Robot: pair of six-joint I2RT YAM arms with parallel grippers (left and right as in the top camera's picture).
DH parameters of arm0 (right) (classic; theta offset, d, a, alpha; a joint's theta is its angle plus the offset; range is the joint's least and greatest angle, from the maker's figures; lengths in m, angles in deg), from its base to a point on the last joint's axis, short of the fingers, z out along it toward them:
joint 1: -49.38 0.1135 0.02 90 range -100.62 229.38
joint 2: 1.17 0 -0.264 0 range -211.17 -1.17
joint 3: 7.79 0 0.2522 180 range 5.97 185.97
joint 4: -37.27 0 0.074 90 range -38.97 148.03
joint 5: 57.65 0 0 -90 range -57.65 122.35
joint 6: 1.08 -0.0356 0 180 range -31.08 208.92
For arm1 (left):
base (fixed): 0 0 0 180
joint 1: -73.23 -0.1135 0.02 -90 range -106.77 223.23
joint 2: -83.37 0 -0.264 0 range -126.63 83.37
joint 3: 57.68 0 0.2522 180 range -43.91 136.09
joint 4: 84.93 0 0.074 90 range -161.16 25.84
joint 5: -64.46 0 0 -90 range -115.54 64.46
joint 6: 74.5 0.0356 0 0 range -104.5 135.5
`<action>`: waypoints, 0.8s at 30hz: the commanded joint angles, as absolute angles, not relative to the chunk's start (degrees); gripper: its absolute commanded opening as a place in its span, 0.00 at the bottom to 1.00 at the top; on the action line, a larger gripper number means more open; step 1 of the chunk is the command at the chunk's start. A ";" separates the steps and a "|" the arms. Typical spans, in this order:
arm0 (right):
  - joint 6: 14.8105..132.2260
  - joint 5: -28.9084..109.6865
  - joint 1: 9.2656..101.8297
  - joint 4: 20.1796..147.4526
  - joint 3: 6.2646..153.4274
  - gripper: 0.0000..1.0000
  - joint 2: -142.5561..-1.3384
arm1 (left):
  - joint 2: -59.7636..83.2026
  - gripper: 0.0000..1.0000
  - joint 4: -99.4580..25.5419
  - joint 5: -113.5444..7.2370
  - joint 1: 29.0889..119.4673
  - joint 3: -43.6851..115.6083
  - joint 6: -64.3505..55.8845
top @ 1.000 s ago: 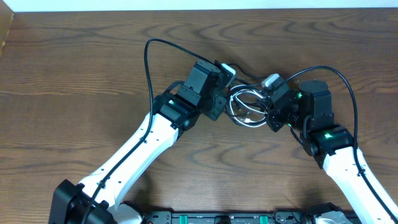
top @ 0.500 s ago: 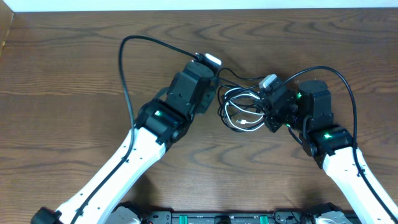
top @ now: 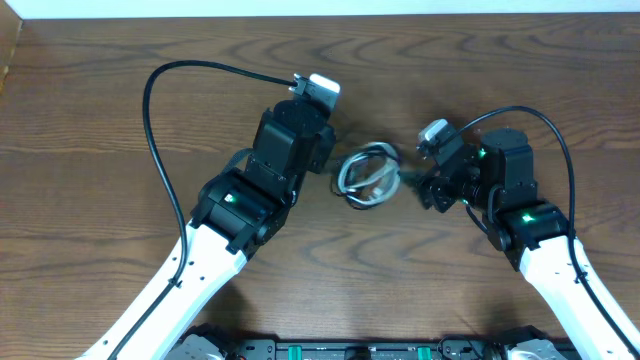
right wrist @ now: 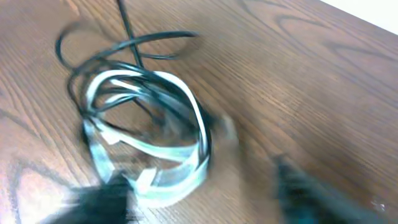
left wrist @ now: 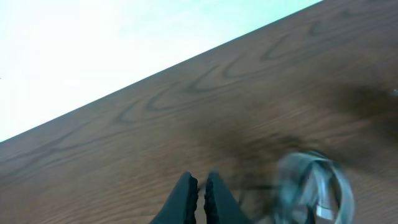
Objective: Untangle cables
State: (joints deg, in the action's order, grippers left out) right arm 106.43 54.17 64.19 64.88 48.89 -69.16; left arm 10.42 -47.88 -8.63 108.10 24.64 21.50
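- In the left wrist view, the left gripper is seen with its two dark fingers pressed together. A cord is caught between them.
- In the right wrist view, the right gripper is shown with its jaws spread wide, one blurred finger toward each lower corner. Nothing is pinched between them.
- The cables are seen just ahead of that open gap, hanging in the air as a coil of white cord wound with thin black cord. A black loop is thrown out past the coil toward the upper left of that view.
- In the left wrist view the cables are only a smeared pale ring, near the closed fingers and to their right.
- From overhead, the cables are placed between the two wrists, closer to the left one. The fingertips are masked by the wrist housings there, so the jaws cannot be read from above.
- A thick black arm cable arching beside the left arm is shown only by the overhead view.
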 commanded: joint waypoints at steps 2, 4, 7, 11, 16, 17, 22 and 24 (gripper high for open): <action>106.76 53.54 63.95 64.72 48.80 0.99 -69.07 | 11.47 0.08 -48.20 -7.10 107.71 25.54 20.94; 106.76 53.54 63.95 64.72 48.80 0.99 -69.07 | 11.49 0.07 -48.23 -7.10 107.71 25.54 20.78; 106.76 53.54 63.95 64.70 48.80 0.99 -69.07 | 11.58 0.08 -48.57 -7.10 107.71 25.54 20.78; 106.76 53.54 63.95 64.72 48.80 0.99 -69.07 | 11.69 0.07 -48.29 -7.12 107.71 25.54 20.76; 106.76 53.54 63.95 64.77 48.80 0.99 -69.07 | 10.68 0.08 -44.38 -12.63 107.69 25.54 20.54; 106.76 53.54 63.95 64.75 48.80 0.99 -69.07 | 9.98 0.11 -43.18 -13.77 107.71 25.54 20.54; 106.76 53.54 63.95 64.75 48.80 0.99 -69.07 | 4.50 0.32 -39.99 -16.11 107.71 25.54 19.49; 106.76 53.51 63.95 64.77 48.80 0.99 -69.07 | 1.55 0.49 -40.58 -16.04 107.69 25.54 19.03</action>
State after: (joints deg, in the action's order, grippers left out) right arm 106.57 53.51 64.19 64.88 48.89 -69.16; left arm 5.85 -40.53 -14.27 108.10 24.68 20.61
